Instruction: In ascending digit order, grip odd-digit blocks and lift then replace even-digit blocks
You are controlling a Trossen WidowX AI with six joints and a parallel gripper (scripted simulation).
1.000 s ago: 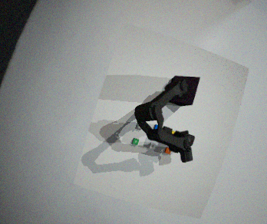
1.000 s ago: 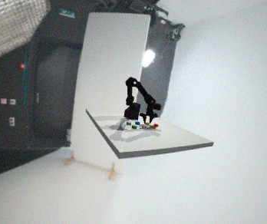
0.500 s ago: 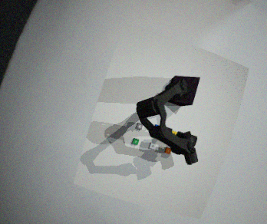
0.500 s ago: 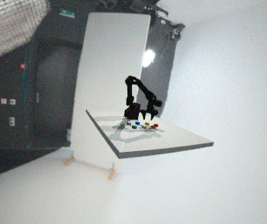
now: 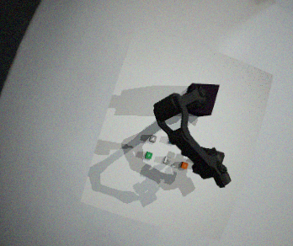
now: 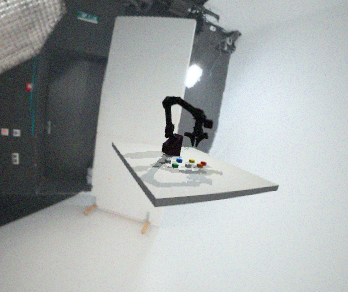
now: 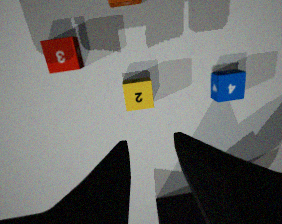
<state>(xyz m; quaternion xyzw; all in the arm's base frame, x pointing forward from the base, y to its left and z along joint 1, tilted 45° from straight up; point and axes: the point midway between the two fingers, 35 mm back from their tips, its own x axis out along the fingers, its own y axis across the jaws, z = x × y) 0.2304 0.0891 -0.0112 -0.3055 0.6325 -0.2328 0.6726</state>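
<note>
Yellow block (image 7: 138, 96), printed 2, rests on the table (image 7: 23, 130) at centre of the wrist view, apart from the gripper (image 7: 150, 150). Gripper fingers at the bottom of the frame are open with nothing between them. Red block (image 7: 61, 54), printed 3, lies upper left; blue block (image 7: 228, 85), printed 4, lies right; an orange block (image 7: 125, 2) shows at the top edge.
</note>
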